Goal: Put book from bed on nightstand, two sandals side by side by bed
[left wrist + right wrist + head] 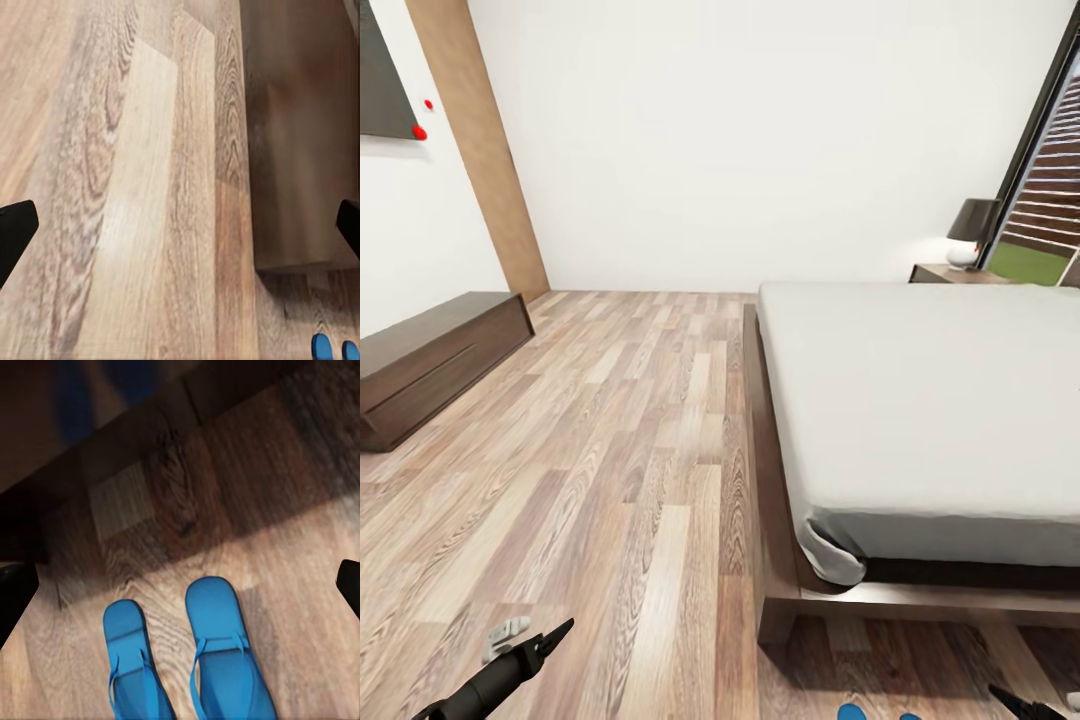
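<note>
Much is cut off here: in the head view only the heel ends of the two sandals [877,712] peek above the lower edge of the frame, just beside the right gripper [1025,706], whose dark tip barely enters at the corner. The right wrist view gives them better, two bright blue flip-flops [187,660] lying side by side on the wood-plank floor [300,607], straps up, toes cropped, directly ahead of the right gripper [180,585], whose fingertips [13,596] sit far apart at the frame's two edges with nothing between them. Beyond the sandals the dark underside of the bed [67,427] is shadowy and hard to read. The left gripper [180,225] is likewise spread wide and holds nothing, hovering over bare planks with the foot corner of the bed frame [300,135] just off to one side. The off-white mattress [930,400] lies bare as far as it shows. A nightstand [955,273] with a dark-shaded lamp [970,232] stands beyond the bed's far end, partly hidden by it.
</note>
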